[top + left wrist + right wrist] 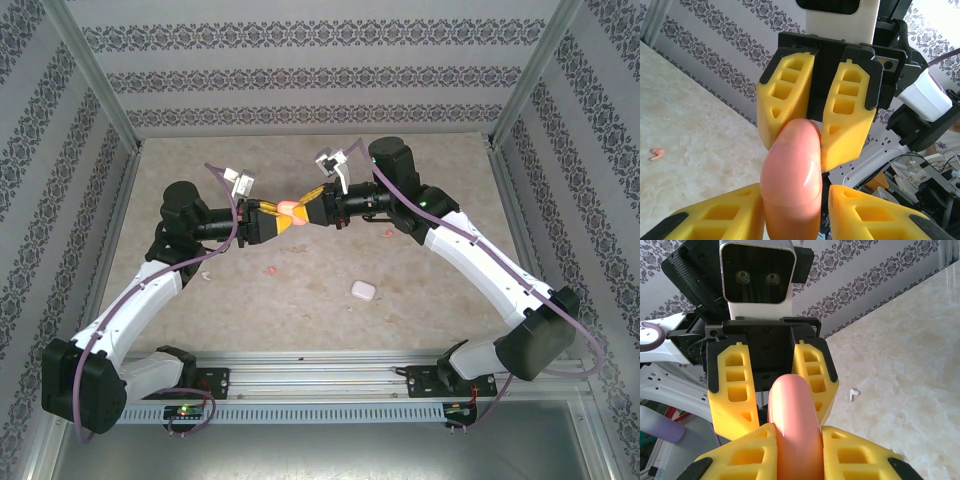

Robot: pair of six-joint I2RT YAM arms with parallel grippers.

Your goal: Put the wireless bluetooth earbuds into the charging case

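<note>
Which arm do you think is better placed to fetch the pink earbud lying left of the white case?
Probably left: the small pink earbud lies on its side, nearer the left fingers than the right fingers; the right fingers clamp the pink pill-shaped case, the left are closing around it.

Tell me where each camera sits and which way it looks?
Top external: above and behind the arms, looking down at the table; both arms show, right gripper clamping one pink case, left gripper closing around it.
Left wrist: on the left wrist, facing the right gripper; its yellow fingers below.
Right wrist: mirrored, facing the left gripper; own fingers below.
Shared: wrist views both show that case.
</note>
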